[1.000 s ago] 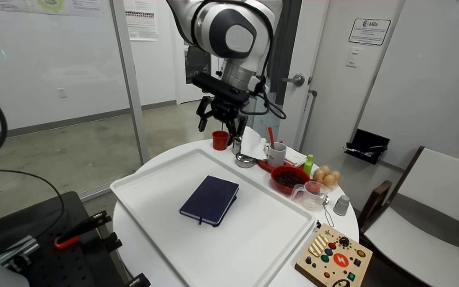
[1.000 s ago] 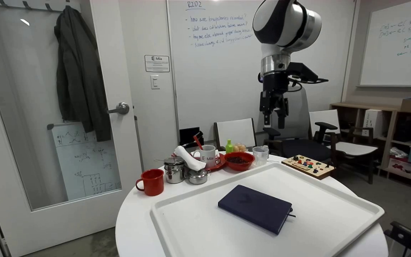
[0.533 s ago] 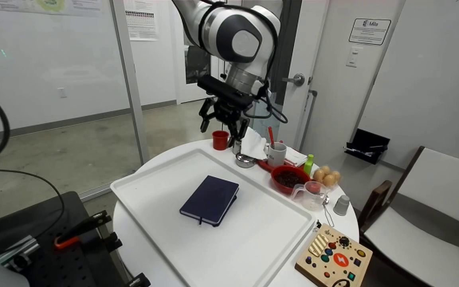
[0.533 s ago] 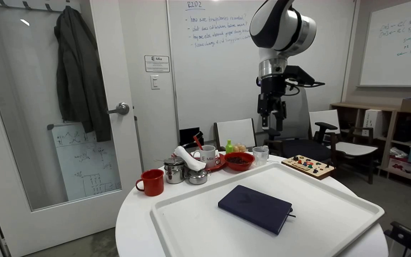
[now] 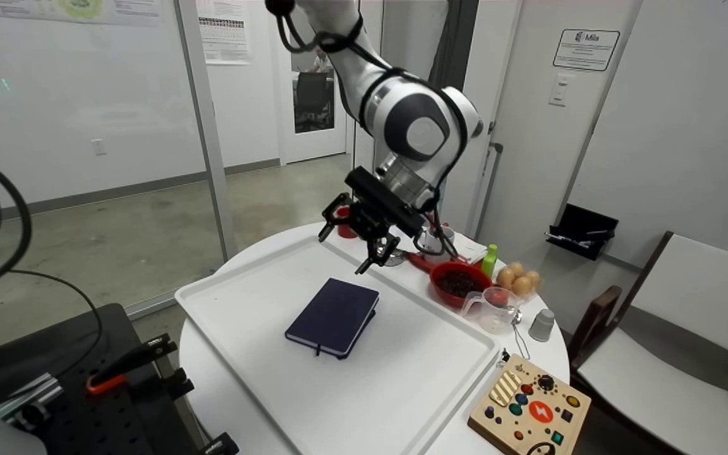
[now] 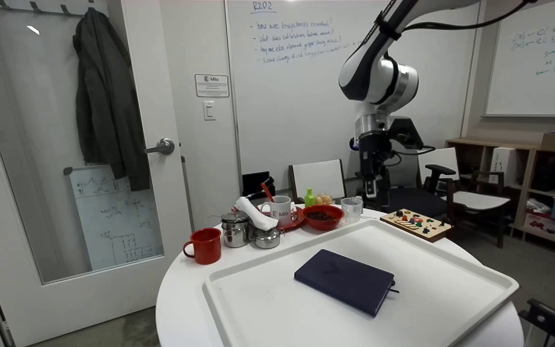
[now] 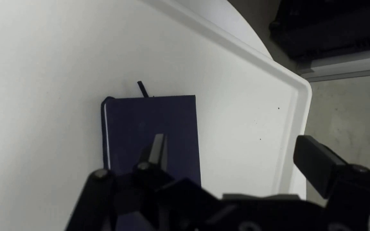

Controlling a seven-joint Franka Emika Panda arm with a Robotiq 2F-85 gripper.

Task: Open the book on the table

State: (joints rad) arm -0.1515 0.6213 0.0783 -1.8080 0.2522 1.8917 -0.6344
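Observation:
The closed dark navy-blue book [image 5: 333,316] lies flat on a white rectangular tray [image 5: 244,303] with a raised rim, on the round white table [image 5: 206,379]. The book also shows in an exterior view [image 6: 345,279] and the wrist view [image 7: 153,118]. A dark ribbon [image 7: 142,89] sticks out at one end, and a thin line of white pages shows along one side. My gripper [image 5: 341,255] is open and empty, above the tray's rim region beyond the book. In the wrist view the gripper [image 7: 232,141] has one finger over the book and one past the tray's rim; lower parts hide the book's near end.
Along the table's edge stand a red cup [image 6: 205,246], metal pots [image 6: 235,233], a mug [image 6: 281,212], a red bowl [image 6: 323,225], a clear measuring cup [image 6: 352,212], a green bottle [image 5: 489,260] and eggs [image 5: 521,281]. A wooden board [image 5: 506,423] with colourful pieces lies beside the tray.
My gripper has moved down towards the tray and the book in both exterior views, with the arm reaching further in. It stays open. The book has not moved.

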